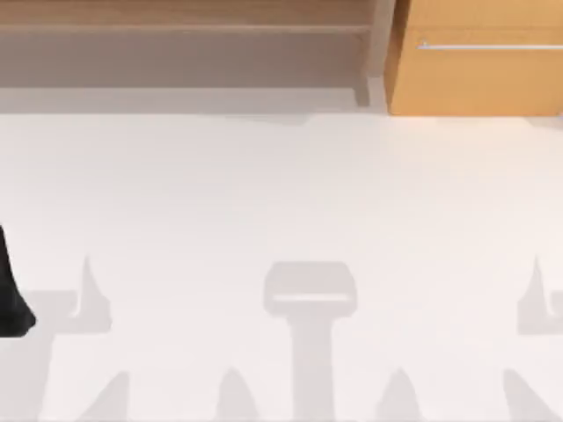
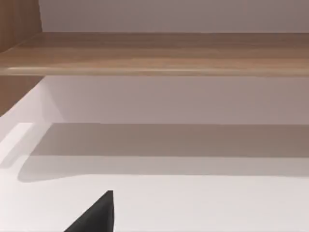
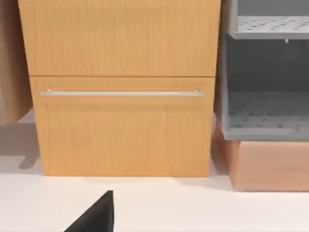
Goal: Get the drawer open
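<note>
The drawer (image 1: 479,75) is an orange-tan wooden front at the table's far right, with a thin silver bar handle (image 1: 488,46) across it. In the right wrist view the drawer (image 3: 120,128) faces me straight on. Its handle (image 3: 120,93) is horizontal, and the front lies flush with the panel above. A black part of my right gripper (image 3: 96,215) shows low in that view, well short of the drawer. My left gripper (image 1: 10,294) is a dark shape at the table's left edge, and a black part of it (image 2: 96,215) shows over the white table.
A wide brownish shelf (image 1: 185,44) with a grey recess runs along the back left; the left wrist view faces it (image 2: 159,53). A grey perforated rack (image 3: 265,111) on a pale wooden block (image 3: 270,164) stands beside the drawer. The white table (image 1: 281,202) carries grey arm shadows.
</note>
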`<state>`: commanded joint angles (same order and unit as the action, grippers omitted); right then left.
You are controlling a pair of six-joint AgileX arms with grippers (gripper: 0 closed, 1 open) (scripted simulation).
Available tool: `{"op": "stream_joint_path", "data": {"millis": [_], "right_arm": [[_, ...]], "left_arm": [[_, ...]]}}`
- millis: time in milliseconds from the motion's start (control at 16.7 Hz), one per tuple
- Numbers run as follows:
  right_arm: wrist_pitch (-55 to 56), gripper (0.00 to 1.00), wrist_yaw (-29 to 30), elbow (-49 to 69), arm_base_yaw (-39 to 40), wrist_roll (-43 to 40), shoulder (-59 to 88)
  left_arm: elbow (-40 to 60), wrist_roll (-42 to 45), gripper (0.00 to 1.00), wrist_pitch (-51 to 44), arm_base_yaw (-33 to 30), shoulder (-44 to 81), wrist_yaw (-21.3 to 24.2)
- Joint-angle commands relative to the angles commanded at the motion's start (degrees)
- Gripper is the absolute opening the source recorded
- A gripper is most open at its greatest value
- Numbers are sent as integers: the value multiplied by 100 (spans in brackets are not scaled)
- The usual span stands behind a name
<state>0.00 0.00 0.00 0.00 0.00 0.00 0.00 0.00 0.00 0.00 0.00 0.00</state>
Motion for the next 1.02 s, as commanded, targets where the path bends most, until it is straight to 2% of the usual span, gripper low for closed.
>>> {"op": "stream_joint_path", "data": {"millis": [240, 420, 1020], "right_arm": [[114, 100, -76, 184, -55, -1, 200], [439, 100, -291, 737, -254, 4, 947], [1930, 100, -1262, 3342, -1313, 72, 5244]], "left_arm": [[0, 0, 100, 0, 0, 0, 0], [0, 0, 100, 0, 0, 0, 0], [0, 0, 100, 0, 0, 0, 0]]}}
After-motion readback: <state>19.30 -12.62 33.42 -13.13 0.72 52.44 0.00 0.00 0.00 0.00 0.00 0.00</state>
